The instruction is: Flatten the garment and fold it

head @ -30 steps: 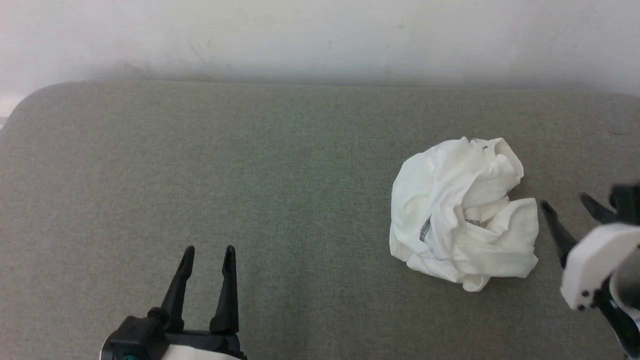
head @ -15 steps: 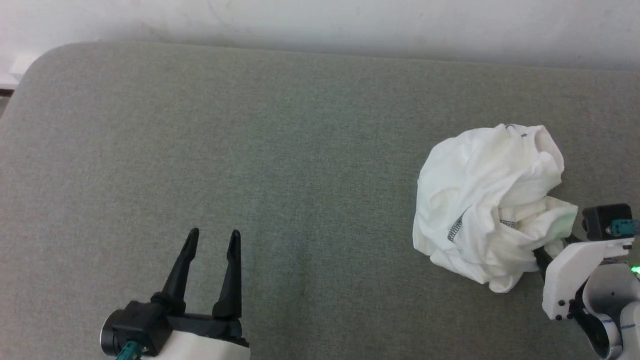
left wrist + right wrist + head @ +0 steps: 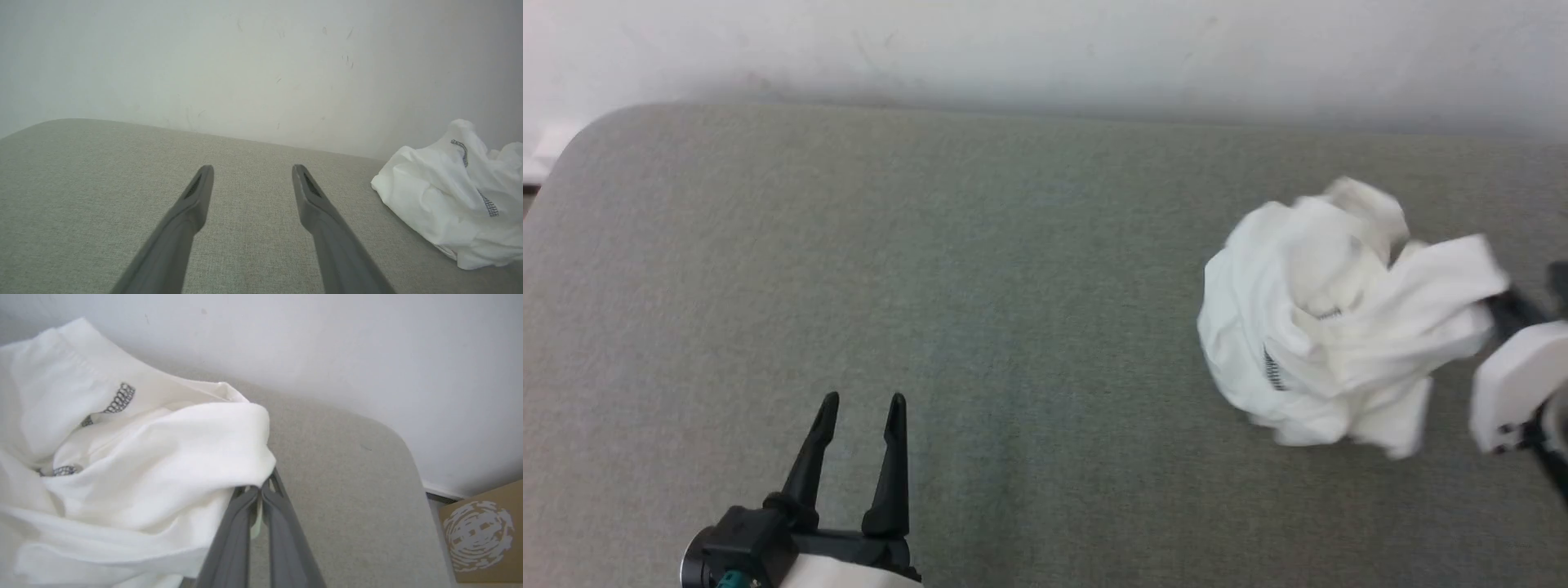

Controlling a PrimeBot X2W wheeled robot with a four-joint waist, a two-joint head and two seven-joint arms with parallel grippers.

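Left end effector point(image 3: 863, 400) is parked at the lower left of the head view. Both dark fingers point up the picture and are spread wide, with its black wrist point(image 3: 743, 555) right at the bottom edge. Right end effector point(image 3: 1499, 306) reaches in from the right edge with its chunky white wrist housing point(image 3: 1515, 384) behind it, a bit blurry. From its own wrist camera the two fingers point(image 3: 233, 531) are squeezed together, pinching a fold of the shirt point(image 3: 143, 457) at the tips.

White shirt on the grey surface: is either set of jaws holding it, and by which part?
The right gripper is shut on the white shirt, pinching a fold at its right edge. The left gripper holds nothing.
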